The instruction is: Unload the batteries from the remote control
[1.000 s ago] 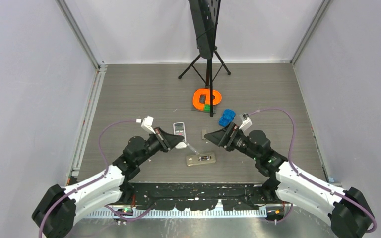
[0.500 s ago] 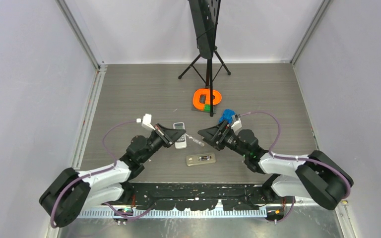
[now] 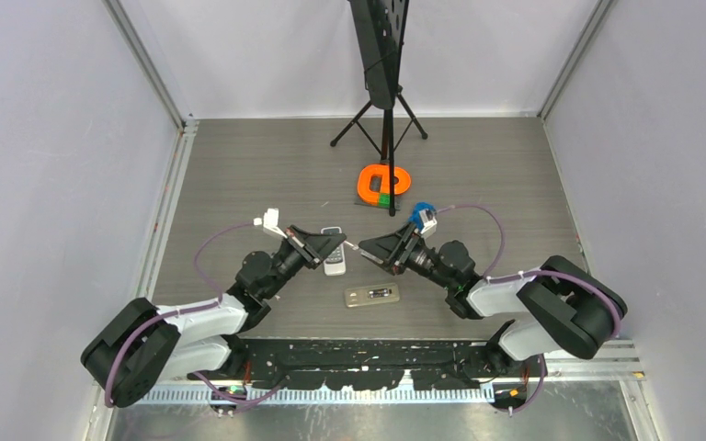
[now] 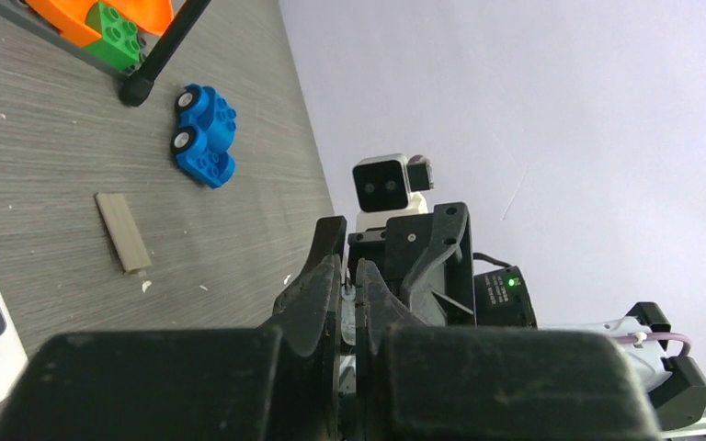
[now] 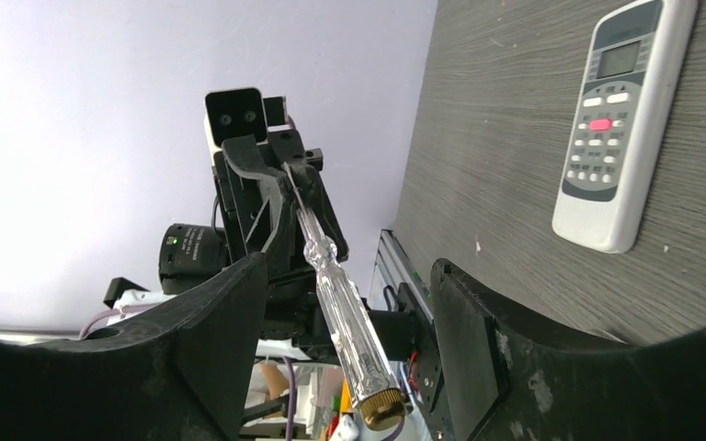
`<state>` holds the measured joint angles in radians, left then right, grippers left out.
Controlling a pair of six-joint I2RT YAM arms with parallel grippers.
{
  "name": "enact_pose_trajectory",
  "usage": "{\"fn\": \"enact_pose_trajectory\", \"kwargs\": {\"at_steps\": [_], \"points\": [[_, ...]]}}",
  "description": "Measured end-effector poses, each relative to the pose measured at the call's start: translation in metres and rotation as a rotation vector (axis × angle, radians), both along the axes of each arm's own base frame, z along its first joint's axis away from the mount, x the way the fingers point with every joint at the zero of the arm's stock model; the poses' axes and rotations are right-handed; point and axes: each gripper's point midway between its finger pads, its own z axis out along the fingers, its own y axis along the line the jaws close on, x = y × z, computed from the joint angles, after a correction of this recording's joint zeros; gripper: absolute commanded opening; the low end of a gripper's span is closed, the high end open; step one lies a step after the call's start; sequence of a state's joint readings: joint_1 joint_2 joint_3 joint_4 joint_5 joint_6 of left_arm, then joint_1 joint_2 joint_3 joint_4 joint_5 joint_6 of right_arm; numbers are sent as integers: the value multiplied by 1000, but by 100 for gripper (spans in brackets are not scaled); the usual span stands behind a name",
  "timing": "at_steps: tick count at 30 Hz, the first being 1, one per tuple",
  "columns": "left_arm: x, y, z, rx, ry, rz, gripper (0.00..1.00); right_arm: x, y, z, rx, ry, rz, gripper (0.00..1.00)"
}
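A tan remote (image 3: 373,295) lies face down in front of both arms with its back bay open; dark shapes show in the bay, too small to tell as batteries. My left gripper (image 3: 342,244) (image 4: 350,285) is shut on the metal shaft of a clear-handled stick tool (image 3: 353,246) (image 5: 340,312) and holds it above the table. The tool's brass-capped handle hangs between the jaws of my right gripper (image 3: 366,250) (image 5: 349,276), which is open and does not touch it. The two grippers face each other, almost tip to tip.
A white remote (image 3: 333,255) (image 5: 618,129) lies face up under the left gripper. A tan cover strip (image 4: 122,231) lies nearby. A blue toy car (image 3: 420,213), an orange ring with a green brick (image 3: 384,182) and a music stand tripod (image 3: 386,110) stand behind.
Both grippers have moved. The left one carried the tool up and away from the tan remote. The right one came left until its open jaws flank the handle.
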<state>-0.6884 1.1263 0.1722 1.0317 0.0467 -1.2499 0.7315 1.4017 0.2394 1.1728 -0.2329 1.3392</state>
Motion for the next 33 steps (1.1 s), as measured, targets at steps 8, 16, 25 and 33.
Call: {"fn": "enact_pose_trajectory", "kwargs": {"at_steps": [8,16,25,33], "points": [[3,2,5,-16,-9,20,0,-4,7,14,42,-45,38,47],[4,4,11,-41,-16,28,0,-3,8,16,45,-52,45,39],[4,4,12,-48,-14,27,0,-4,9,16,41,-49,49,35],[4,3,12,-49,-15,27,0,-3,9,16,40,-49,48,34]]}}
